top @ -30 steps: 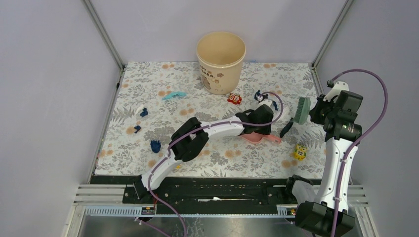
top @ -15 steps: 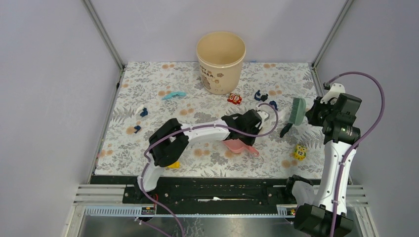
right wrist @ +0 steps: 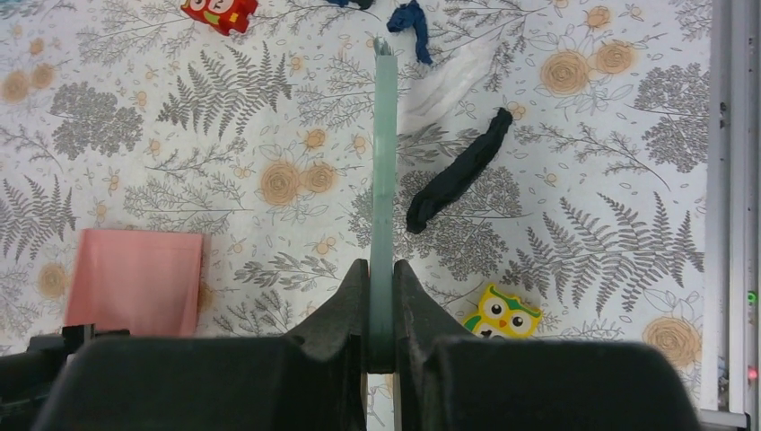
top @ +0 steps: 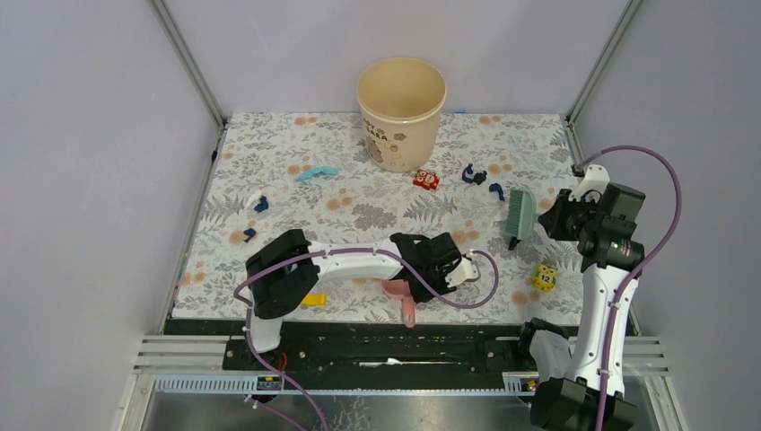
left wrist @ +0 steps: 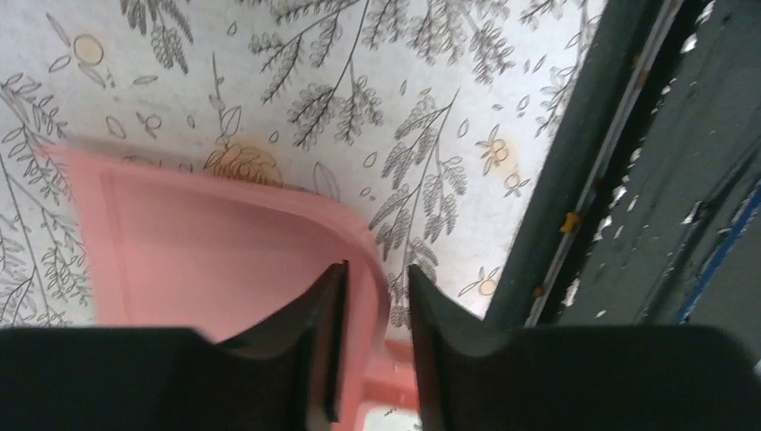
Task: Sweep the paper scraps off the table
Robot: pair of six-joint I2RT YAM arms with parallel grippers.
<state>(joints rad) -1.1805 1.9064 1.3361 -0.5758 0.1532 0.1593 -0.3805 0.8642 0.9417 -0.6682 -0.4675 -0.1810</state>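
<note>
Small navy paper scraps lie on the table (top: 269, 144) at the left (top: 261, 205) (top: 249, 234) and at the back right (top: 474, 175) (top: 496, 189). A light-blue strip (top: 316, 172) lies left of the bucket. A dark rolled scrap (right wrist: 458, 171) lies at the near end of the brush. My left gripper (top: 410, 279) (left wrist: 377, 296) is partly open around the rim of the pink dustpan (top: 396, 290) (left wrist: 215, 260), near the front edge. My right gripper (top: 542, 218) (right wrist: 380, 305) is shut on the green brush (top: 521, 214) (right wrist: 384, 180), held over the right side.
A beige bucket (top: 401, 112) stands at the back centre. A red toy cube (top: 427, 180) sits in front of it. A yellow owl cube (top: 544, 277) (right wrist: 502, 312) sits by my right arm. A flat yellow piece (top: 312, 300) lies by the front edge. Metal rails run along the near side.
My left gripper has pulled the pink dustpan left and toward the front edge. My right gripper has carried the brush a little left and nearer.
</note>
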